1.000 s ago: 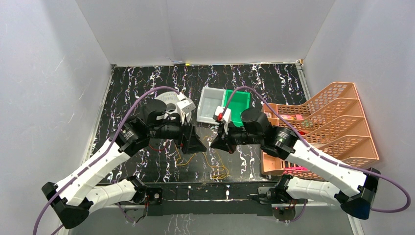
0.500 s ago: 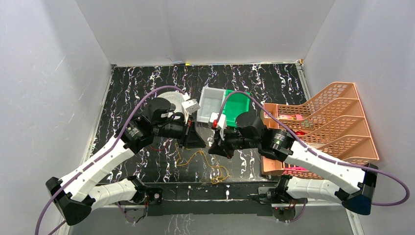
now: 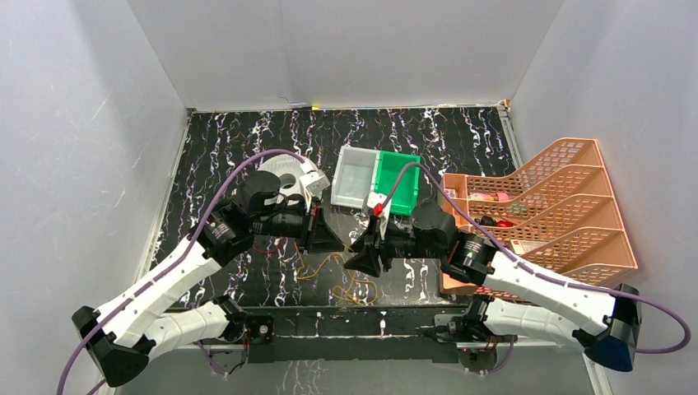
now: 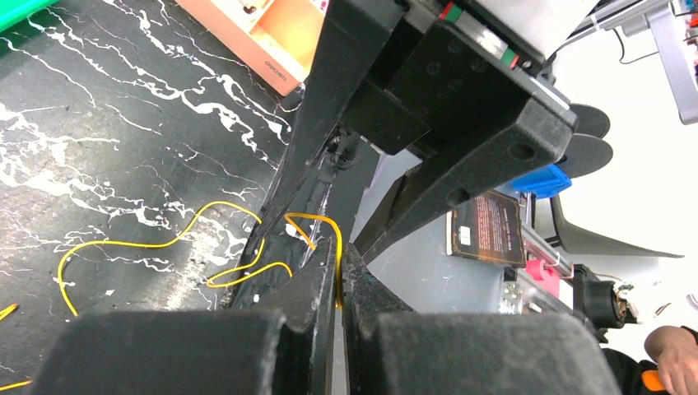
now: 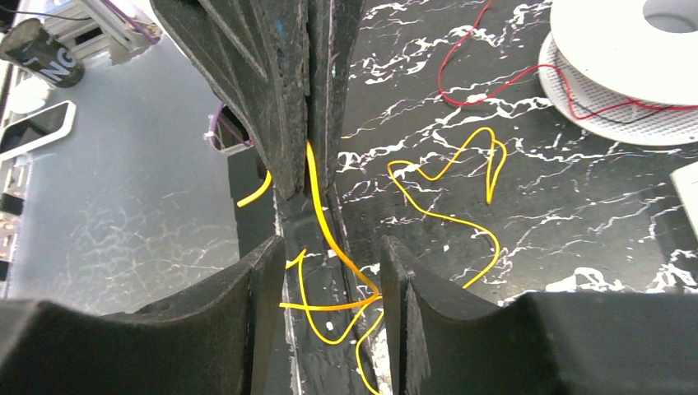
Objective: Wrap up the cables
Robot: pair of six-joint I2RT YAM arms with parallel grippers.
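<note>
Your left gripper point(image 5: 309, 164) is pressing its jaws together on a stretch of the yellow cable point(image 5: 444, 218), pinching it well above the bench point(image 3: 247, 132). Your right gripper point(image 5: 333, 255) is standing with its jaws spread, and the same cable is passing through the gap between them without being gripped. The two grippers are meeting tip to tip near the middle of the bench, close to its near edge. The rest of the yellow cable is lying in loose loops on the bench below and beside them.

This is looking like a hand-over or a re-grip along the cable. To do it well, you are wanting the right jaws centred on the strand before closing, since the wire is hair-thin and could slip past a pad edge. Hold the left pinch firm until the right one is biting. Watch the loops below: they could snag or knot if you are pulling fast.

Counting what is showing: two cables, one yellow and one red point(image 5: 477, 78), the red one trailing off the one white spool point(image 5: 625, 82); two bins, one grey point(image 3: 354, 174) and one green point(image 3: 399, 177); one orange tiered rack point(image 3: 568, 214).
</note>
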